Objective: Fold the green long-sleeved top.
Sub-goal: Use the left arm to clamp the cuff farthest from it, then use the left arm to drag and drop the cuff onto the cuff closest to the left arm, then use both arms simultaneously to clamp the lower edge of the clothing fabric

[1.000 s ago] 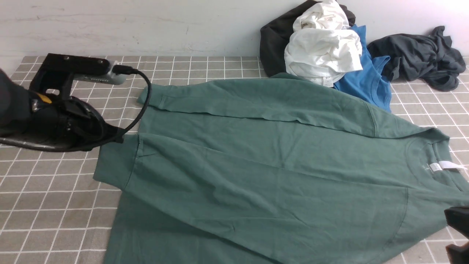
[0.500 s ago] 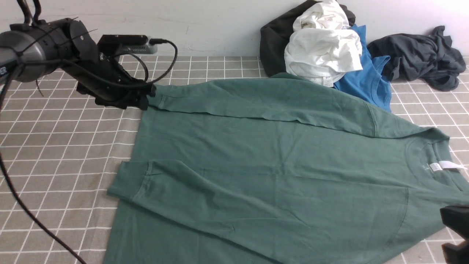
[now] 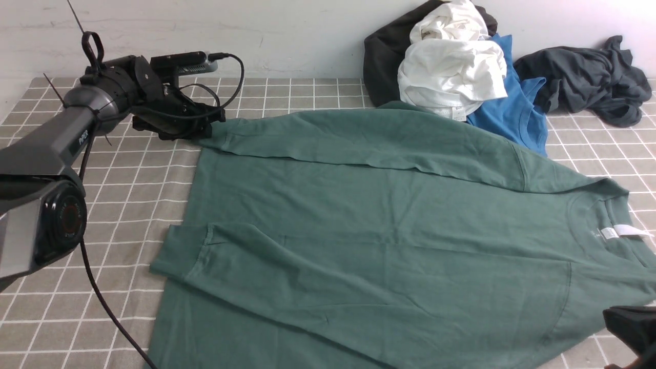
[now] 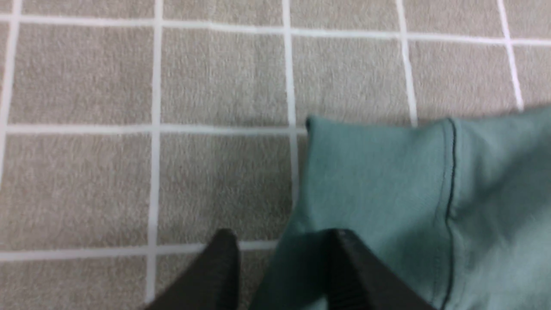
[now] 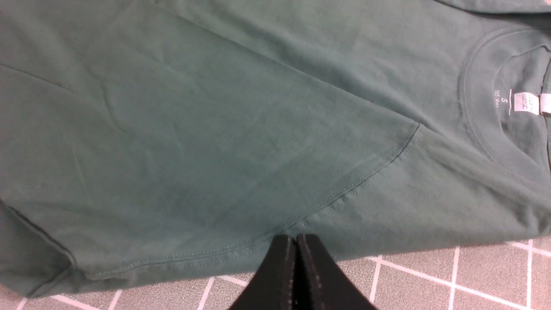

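The green long-sleeved top lies flat on the checked cloth, its neck label to the right. Its near sleeve is folded across the body, cuff on the left. The far sleeve runs along the back edge. My left gripper is at that sleeve's cuff; in the wrist view the left gripper is open, with the cuff's edge lying between its fingers. My right gripper is shut and holds nothing, hovering over the top's near shoulder edge, low at the right.
At the back right lies a heap of clothes: a white garment, a black one, a bright blue shirt touching the top's far edge, and a dark grey garment. The checked tablecloth ends at the wall.
My left gripper left the near sleeve's cuff, which settled lower on the body, and moved back to the far sleeve's cuff. The right gripper sank slightly in view.
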### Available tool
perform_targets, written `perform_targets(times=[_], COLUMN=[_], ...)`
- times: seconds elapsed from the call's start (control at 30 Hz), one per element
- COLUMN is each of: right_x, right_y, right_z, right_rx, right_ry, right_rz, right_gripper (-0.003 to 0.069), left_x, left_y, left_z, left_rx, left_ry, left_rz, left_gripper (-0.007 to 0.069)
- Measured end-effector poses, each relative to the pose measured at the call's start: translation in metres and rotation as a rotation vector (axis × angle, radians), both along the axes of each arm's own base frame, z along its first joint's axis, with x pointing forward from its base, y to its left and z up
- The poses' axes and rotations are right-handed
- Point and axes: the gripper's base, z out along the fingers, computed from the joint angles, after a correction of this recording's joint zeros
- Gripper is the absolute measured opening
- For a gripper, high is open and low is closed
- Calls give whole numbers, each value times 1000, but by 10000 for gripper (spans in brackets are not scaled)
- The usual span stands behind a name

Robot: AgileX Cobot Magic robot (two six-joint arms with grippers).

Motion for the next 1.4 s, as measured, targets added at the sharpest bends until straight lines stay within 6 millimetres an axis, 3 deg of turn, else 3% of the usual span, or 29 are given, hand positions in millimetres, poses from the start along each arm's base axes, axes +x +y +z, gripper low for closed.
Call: perform_targets(times=[0.07,0.13,0.2,0.23,0.27,0.4,0.47,0.53,0.6,0.7,0.83,1.03,1.07,1.13,1.3,1.4], right_x=[0,1,1,1,2,0,-1,-5,-7,-13,-18,-20,-20,-20,-20,-20], right_y=[-1,-1,-1,-1,-1,-1,-1,-2,-3,-5,-6,-6,-6,-6,-6,-6], right_z=[0,0,1,1,2,6,8,12,14,20,25,25,25,25,25,25], right_rx=[-16,-27,-27,-26,-23,-13,-10,0,3,14,26,56,60,60,60,55], right_ry=[-10,-16,-22,-24,-34,-67,-81,-115,-129,-170,-209,-200,-198,-198,-199,-202], right_rz=[7,11,12,12,13,14,14,14,14,12,11,0,-2,-2,-1,2], right_gripper=[-10,-10,-10,-10,-10,-10,-10,-10,-10,-10,-10,-10,-10,-10,-10,-10], left_x=[-2,-7,-17,-18,-31,-67,-79,-108,-121,-169,-196,-219,-232,-250,-307,-339], left_y=[-1,-2,-4,-4,-5,-10,-12,-17,-18,-21,-22,-27,-37,-50,-79,-85], left_z=[4,20,49,49,79,141,154,147,140,106,88,93,97,100,75,54], left_rx=[20,38,46,46,50,94,127,169,176,200,249,309,333,362,518,598], left_ry=[9,18,46,58,99,163,164,278,334,529,559,555,558,557,575,555], left_rz=[-35,-73,-116,-121,-160,-235,-237,-226,-228,-251,-260,-287,-326,-376,-668,-899], left_gripper=[59,16,0,-1,-6,-7,-7,-7,-7,-6,22,185,274,342,439,478])
